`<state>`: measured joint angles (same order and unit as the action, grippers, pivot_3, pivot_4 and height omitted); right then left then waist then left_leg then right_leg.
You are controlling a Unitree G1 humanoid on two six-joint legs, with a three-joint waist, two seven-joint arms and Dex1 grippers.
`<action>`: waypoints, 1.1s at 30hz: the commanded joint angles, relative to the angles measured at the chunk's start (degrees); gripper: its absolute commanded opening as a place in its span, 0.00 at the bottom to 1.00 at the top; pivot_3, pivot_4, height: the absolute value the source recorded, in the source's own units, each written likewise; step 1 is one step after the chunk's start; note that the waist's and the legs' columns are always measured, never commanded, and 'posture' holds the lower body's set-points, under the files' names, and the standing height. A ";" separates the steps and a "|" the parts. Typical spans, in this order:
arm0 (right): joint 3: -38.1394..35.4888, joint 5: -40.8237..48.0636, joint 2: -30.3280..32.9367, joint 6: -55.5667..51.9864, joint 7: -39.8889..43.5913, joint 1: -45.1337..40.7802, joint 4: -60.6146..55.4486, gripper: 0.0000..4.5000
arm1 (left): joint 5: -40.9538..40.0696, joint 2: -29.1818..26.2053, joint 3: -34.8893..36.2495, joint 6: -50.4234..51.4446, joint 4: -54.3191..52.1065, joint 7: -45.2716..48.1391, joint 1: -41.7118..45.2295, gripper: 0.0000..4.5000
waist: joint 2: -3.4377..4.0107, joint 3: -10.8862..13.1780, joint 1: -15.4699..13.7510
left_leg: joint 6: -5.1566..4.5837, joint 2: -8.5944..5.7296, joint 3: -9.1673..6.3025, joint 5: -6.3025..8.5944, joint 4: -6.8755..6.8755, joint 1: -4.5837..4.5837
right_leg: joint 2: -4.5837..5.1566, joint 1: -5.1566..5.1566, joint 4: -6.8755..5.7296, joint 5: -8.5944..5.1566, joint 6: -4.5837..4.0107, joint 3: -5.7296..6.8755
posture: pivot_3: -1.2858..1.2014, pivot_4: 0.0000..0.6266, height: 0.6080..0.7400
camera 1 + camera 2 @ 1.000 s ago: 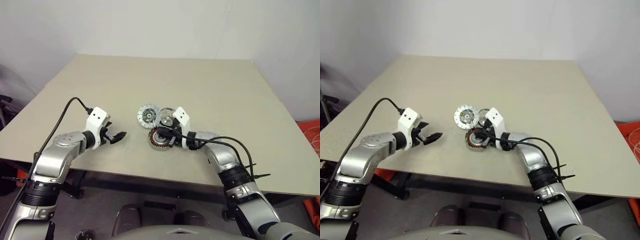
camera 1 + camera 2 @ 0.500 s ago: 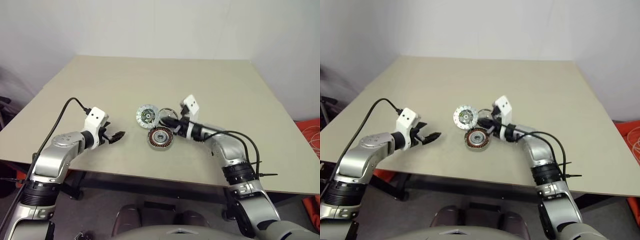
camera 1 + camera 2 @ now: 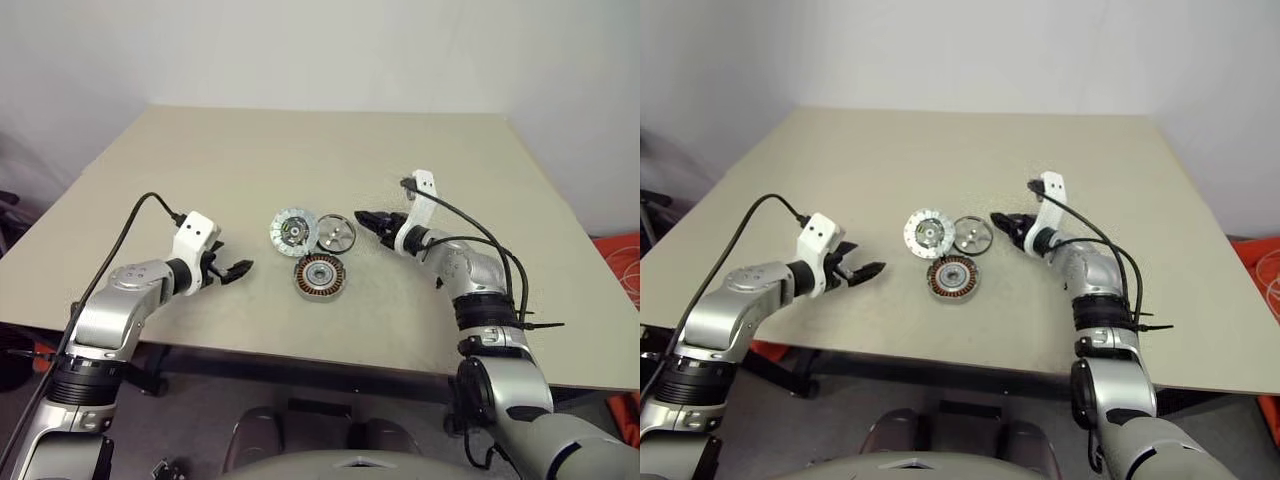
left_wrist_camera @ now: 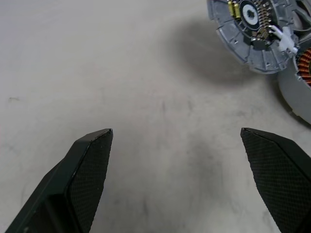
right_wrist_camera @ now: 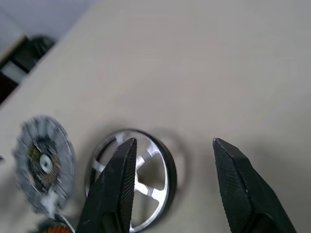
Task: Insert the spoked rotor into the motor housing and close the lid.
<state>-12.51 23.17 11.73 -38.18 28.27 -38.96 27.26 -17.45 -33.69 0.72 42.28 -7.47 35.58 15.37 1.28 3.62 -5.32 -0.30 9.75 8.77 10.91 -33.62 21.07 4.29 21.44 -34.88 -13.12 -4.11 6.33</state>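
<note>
motor housing [image 4: 300,92] cut off at left wrist view's edge, lid [image 5: 43,164] blurred

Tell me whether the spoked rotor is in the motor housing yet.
Not in. The spoked rotor lies flat on the table beside the motor housing, whose copper windings are still uncovered.

On the surface [image 3: 200,180], the motor housing [image 3: 320,276] lies nearest the robot. Just behind it lie the lid [image 3: 295,229], to the left, and the spoked rotor [image 3: 336,234], to the right, side by side.
</note>
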 commanded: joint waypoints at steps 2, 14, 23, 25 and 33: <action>-2.04 4.23 -0.37 -5.28 -0.31 -1.75 -1.86 0.58 | 0.52 -0.76 0.46 -1.19 -1.06 0.22 0.64 1.00 | 0.00 0.00 -0.09 | 0.00 0.00 0.00 0.00 0.00 -0.05 | 0.00 -0.06 0.00 0.00 0.00 0.00 | 0.52 0.00 1.00; -5.06 6.99 -3.90 -11.01 -4.56 -2.32 3.73 0.58 | 0.83 -1.64 0.71 -0.79 -1.99 0.77 0.37 1.00 | -0.01 0.00 -0.13 | 0.06 0.00 0.00 -0.03 0.00 -0.07 | 0.00 -0.09 0.00 0.00 0.00 0.00 | 0.52 0.00 1.00; -1.93 4.86 -2.91 -9.53 -3.37 -0.35 3.30 0.58 | 0.81 -2.06 0.90 -0.50 -2.49 0.59 0.21 1.00 | -0.01 -0.01 -0.07 | 0.10 0.01 0.00 -0.05 0.00 -0.11 | 0.00 -0.10 -0.02 0.00 0.00 0.00 | 0.52 0.00 1.00; -1.62 4.36 -1.80 -8.91 -3.07 0.39 3.22 0.58 | 0.76 -2.01 0.89 -0.46 -2.52 0.56 0.20 1.00 | -0.01 -0.01 -0.13 | 0.10 0.00 0.00 -0.05 0.00 -0.13 | 0.00 -0.13 -0.02 0.00 0.00 0.00 | 0.52 0.00 1.00; -1.44 4.48 0.08 -9.39 -2.57 1.97 1.70 0.58 | 0.94 -1.01 -0.47 -0.67 -2.57 0.30 0.12 1.00 | -0.01 -0.01 -0.30 | 0.09 0.00 0.00 -0.05 0.00 -0.17 | 0.01 -0.19 -0.01 0.00 0.01 0.01 | 0.52 0.00 1.00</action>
<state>-13.82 27.53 11.14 -47.15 26.00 -37.23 30.66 -16.70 -34.51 -0.23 42.35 -7.89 35.95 14.84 1.26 3.61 -5.62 -0.21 9.75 8.77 10.86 -33.63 20.89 4.29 21.24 -34.89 -13.12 -4.10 6.34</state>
